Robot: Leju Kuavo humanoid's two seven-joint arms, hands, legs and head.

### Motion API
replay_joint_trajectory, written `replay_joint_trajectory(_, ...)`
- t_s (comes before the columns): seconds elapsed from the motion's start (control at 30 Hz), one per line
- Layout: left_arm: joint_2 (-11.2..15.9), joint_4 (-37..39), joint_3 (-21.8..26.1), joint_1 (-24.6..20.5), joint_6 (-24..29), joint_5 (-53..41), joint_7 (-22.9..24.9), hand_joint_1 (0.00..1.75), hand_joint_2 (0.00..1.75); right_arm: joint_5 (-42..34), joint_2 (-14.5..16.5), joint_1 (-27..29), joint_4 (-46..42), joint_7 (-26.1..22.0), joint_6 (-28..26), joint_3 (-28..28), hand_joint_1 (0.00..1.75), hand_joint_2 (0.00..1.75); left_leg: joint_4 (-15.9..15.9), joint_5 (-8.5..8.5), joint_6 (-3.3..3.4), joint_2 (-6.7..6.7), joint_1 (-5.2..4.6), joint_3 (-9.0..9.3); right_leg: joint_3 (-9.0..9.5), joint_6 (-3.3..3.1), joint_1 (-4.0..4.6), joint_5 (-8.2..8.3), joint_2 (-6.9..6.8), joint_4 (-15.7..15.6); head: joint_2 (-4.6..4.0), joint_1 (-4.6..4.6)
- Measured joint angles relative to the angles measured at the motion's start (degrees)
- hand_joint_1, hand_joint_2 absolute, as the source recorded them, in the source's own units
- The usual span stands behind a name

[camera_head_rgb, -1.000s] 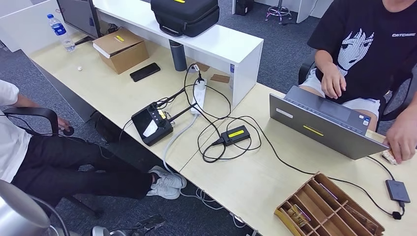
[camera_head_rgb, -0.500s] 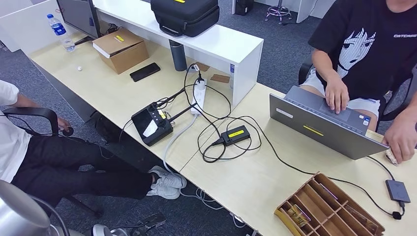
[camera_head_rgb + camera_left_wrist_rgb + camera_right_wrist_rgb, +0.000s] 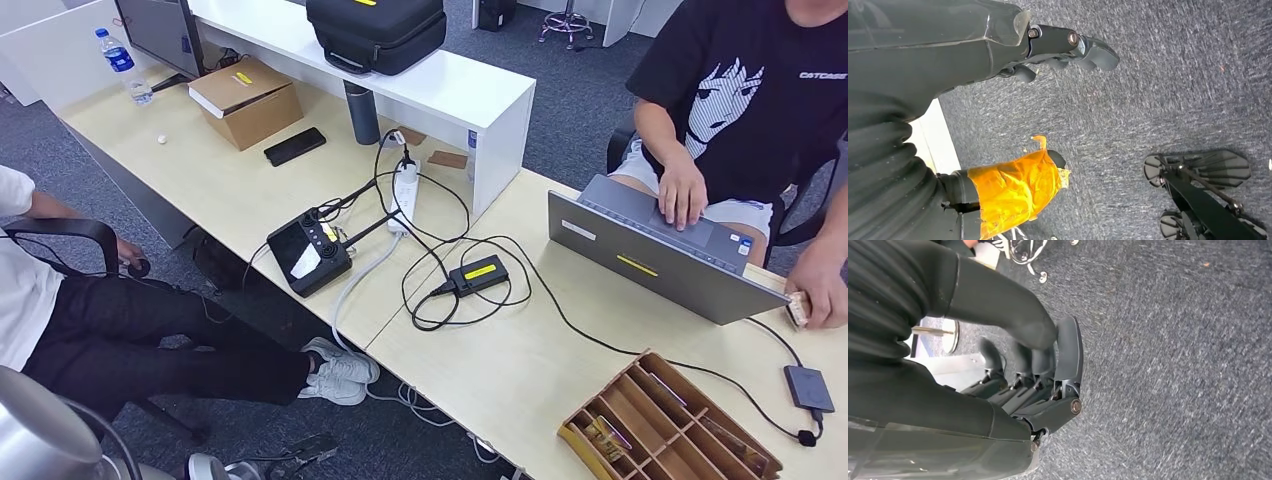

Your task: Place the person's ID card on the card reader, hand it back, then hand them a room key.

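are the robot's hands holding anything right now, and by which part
Nothing is held. The left hand and the right hand both hang over the carpet with nothing in them.

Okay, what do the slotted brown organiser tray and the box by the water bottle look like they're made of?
The slotted brown organiser tray looks like wood or thin plywood with a matte finish: flat brown dividers with paler cut edges, though it could be stiff board. The tan box beside the clear water bottle looks like plain cardboard: dull kraft colour, folded lid, a small yellow label on top.
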Motion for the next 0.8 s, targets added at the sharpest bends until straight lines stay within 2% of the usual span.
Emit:
replay_joint_trajectory(0.07, 0.10, 0.05, -0.01, -0.02, -0.04, -0.10, 0.02, 1.48, 1.75, 0.31, 0.00, -0.12, 0.07, 0.22, 0.24, 0.17, 1.66, 1.75, 0.00, 0.00, 0.00, 0.00, 0.00, 0.00, 0.00, 0.00, 0.00, 0.00, 0.00, 0.00, 0.00, 0.00)
replay_joint_trajectory(0.1, 0.15, 0.08, -0.01, -0.02, -0.08, -0.14, 0.02, 1.56, 1.75, 0.44, 0.00, -0.16, 0.09, 0.33, 0.27, 0.26, 1.54, 1.75, 0.00, 0.00, 0.00, 0.00, 0.00, 0.00, 0.00, 0.00, 0.00, 0.00, 0.00, 0.00, 0.00, 0.00)
replay_joint_trajectory(0.13, 0.19, 0.10, -0.01, -0.03, -0.11, -0.20, 0.02, 1.56, 1.75, 0.56, 0.00, -0.21, 0.10, 0.45, 0.31, 0.37, 1.37, 1.75, 0.00, 0.00, 0.00, 0.00, 0.00, 0.00, 0.00, 0.00, 0.00, 0.00, 0.00, 0.00, 0.00, 0.00)
replay_joint_trajectory(0.17, 0.21, 0.12, -0.01, -0.03, -0.14, -0.26, 0.01, 1.53, 1.75, 0.75, 0.00, -0.27, 0.11, 0.56, 0.32, 0.49, 0.98, 1.75, 0.00, 0.00, 0.00, 0.00, 0.00, 0.00, 0.00, 0.00, 0.00, 0.00, 0.00, 0.00, 0.00, 0.00)
replay_joint_trajectory(0.2, 0.22, 0.13, -0.02, -0.04, -0.12, -0.34, -0.02, 1.38, 1.75, 1.00, 0.00, -0.33, 0.11, 0.65, 0.32, 0.60, 0.59, 1.75, 0.00, 0.00, 0.00, 0.00, 0.00, 0.00, 0.00, 0.00, 0.00, 0.00, 0.00, 0.00, 0.00, 0.00)
replay_joint_trajectory(0.23, 0.23, 0.13, -0.04, -0.05, -0.08, -0.46, -0.05, 1.09, 1.75, 1.25, 0.00, -0.41, 0.11, 0.72, 0.32, 0.70, 0.28, 1.75, 0.00, 0.00, 0.00, 0.00, 0.00, 0.00, 0.00, 0.00, 0.00, 0.00, 0.00, 0.00, 0.00, 0.00)
replay_joint_trajectory(0.27, 0.23, 0.15, -0.09, -0.07, -0.02, -0.60, -0.08, 0.70, 1.75, 1.44, 0.01, -0.52, 0.11, 0.75, 0.31, 0.79, 0.01, 1.75, 0.00, 0.00, 0.00, 0.00, 0.00, 0.00, 0.01, 0.00, 0.00, 0.00, 0.00, 0.00, 0.00, 0.00)
replay_joint_trajectory(0.3, 0.24, 0.19, -0.16, -0.08, 0.09, -0.76, -0.10, 0.34, 1.75, 1.55, 0.01, -0.65, 0.11, 0.77, 0.31, 0.85, 0.00, 1.75, 0.00, 0.00, 0.00, 0.00, 0.00, 0.01, 0.01, 0.00, 0.00, 0.00, 0.00, 0.00, 0.00, 0.00)
replay_joint_trajectory(0.33, 0.25, 0.26, -0.28, -0.10, 0.22, -0.96, -0.11, 0.10, 1.75, 1.60, 0.02, -0.80, 0.11, 0.77, 0.31, 0.92, 0.00, 1.75, 0.00, 0.00, 0.00, 0.00, 0.00, 0.01, 0.01, 0.00, 0.00, 0.00, 0.00, 0.00, 0.00, 0.00)
replay_joint_trajectory(0.37, 0.27, 0.34, -0.41, -0.11, 0.38, -1.16, -0.11, 0.00, 1.75, 1.62, 0.02, -0.94, 0.11, 0.78, 0.32, 1.06, 0.00, 1.75, 0.00, 0.01, 0.00, 0.00, 0.00, 0.01, 0.01, 0.00, 0.00, 0.00, 0.00, 0.00, 0.00, 0.00)
replay_joint_trajectory(0.67, 0.28, 0.86, -1.89, -0.14, 1.08, -2.32, 0.49, 0.00, 1.75, 3.17, 0.28, -1.95, 0.07, 1.38, 0.60, 2.49, 0.00, 1.75, 0.00, 0.01, 0.00, 0.00, 0.00, 0.02, 0.01, 0.00, 0.00, 0.00, 0.01, 0.00, 0.00, 0.00)
replay_joint_trajectory(0.7, 0.28, 0.88, -1.96, -0.14, 1.10, -2.35, 0.51, 0.00, 1.75, 3.21, 0.32, -2.05, 0.04, 1.41, 0.71, 2.57, 0.00, 1.31, 0.00, 0.01, 0.00, 0.00, 0.00, 0.02, 0.01, 0.00, 0.00, 0.00, 0.01, 0.00, 0.00, 0.00)
replay_joint_trajectory(0.8, 0.32, 0.95, -2.42, -0.17, 1.14, -2.90, 0.49, 0.00, 0.44, 2.06, 0.41, -2.42, 0.00, 1.52, 2.75, 2.71, 0.00, 0.00, 0.00, 0.01, 0.00, 0.00, 0.00, 0.02, 0.01, 0.00, 0.00, 0.00, 0.01, 0.00, 0.00, 0.00)
